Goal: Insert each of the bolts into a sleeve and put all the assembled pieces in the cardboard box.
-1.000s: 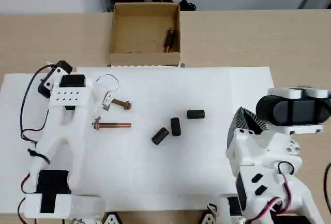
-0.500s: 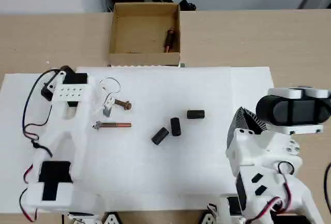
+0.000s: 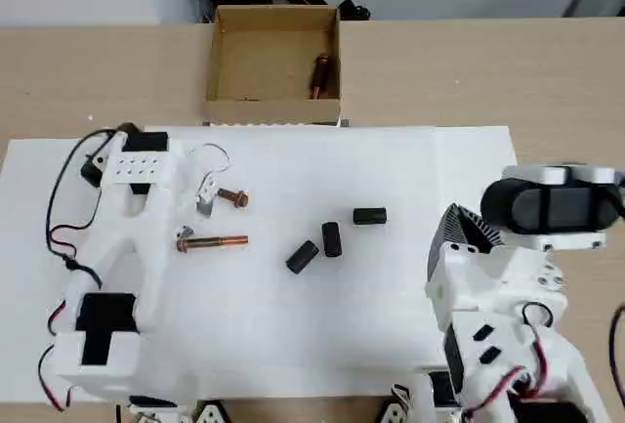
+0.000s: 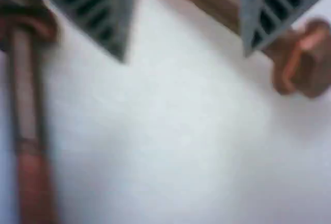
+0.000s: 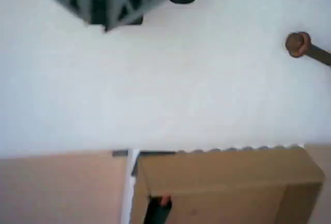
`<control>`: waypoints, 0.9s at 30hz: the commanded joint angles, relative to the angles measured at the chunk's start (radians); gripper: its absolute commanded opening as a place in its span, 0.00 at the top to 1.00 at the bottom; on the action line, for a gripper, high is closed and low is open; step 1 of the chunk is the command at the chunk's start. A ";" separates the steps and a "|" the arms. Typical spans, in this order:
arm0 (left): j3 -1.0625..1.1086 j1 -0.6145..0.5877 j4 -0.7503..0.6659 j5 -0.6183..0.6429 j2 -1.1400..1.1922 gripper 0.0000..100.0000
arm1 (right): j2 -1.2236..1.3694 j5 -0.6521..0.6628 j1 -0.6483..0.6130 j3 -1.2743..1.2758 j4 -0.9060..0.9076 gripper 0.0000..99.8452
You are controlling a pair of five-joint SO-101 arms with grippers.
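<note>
My left gripper [image 3: 195, 213] is open over the white mat, low between two copper bolts. One finger [image 4: 88, 6] stands by the head of the long bolt [image 4: 26, 120] [image 3: 213, 241]. The other finger [image 4: 279, 6] covers part of the short bolt [image 4: 300, 58] [image 3: 232, 196]. Three black sleeves [image 3: 369, 216] [image 3: 332, 239] [image 3: 302, 256] lie mid-mat. The cardboard box [image 3: 224, 62] at the far edge holds one assembled piece [image 3: 320, 73]. My right gripper [image 3: 467, 232] [image 5: 106, 25] is shut and empty, raised at the mat's right side.
The white mat [image 3: 322, 325] covers the tan table [image 3: 488, 71]. The left arm's cables [image 3: 59, 237] trail along the mat's left edge. The right wrist view shows the box wall [image 5: 222, 182] and a bolt head [image 5: 298, 44] farther off.
The left arm's wrist has shifted slightly toward the far side, with its gripper still over the two bolts. The bolts, the sleeves and the right arm have not moved.
</note>
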 commanded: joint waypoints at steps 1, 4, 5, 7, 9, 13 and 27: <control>-0.133 0.009 0.140 0.006 -0.114 0.74 | -0.002 -0.011 0.008 0.000 -0.012 1.00; -0.182 0.009 0.259 0.006 -0.137 0.71 | -0.002 -0.011 0.008 0.000 -0.021 1.00; -0.182 0.009 0.295 0.008 -0.135 0.71 | -0.002 -0.011 0.007 0.000 -0.019 1.00; -0.180 -0.002 0.302 0.008 -0.130 0.70 | -0.002 -0.011 0.007 0.000 -0.016 1.00; -0.180 -0.009 0.299 0.008 -0.104 0.70 | -0.002 -0.011 0.007 0.000 -0.019 1.00; -0.191 -0.017 0.284 0.087 -0.008 0.70 | -0.002 -0.012 0.007 0.002 -0.016 1.00; -0.240 -0.012 0.270 0.121 0.281 0.70 | -0.002 -0.011 0.007 0.048 -0.012 1.00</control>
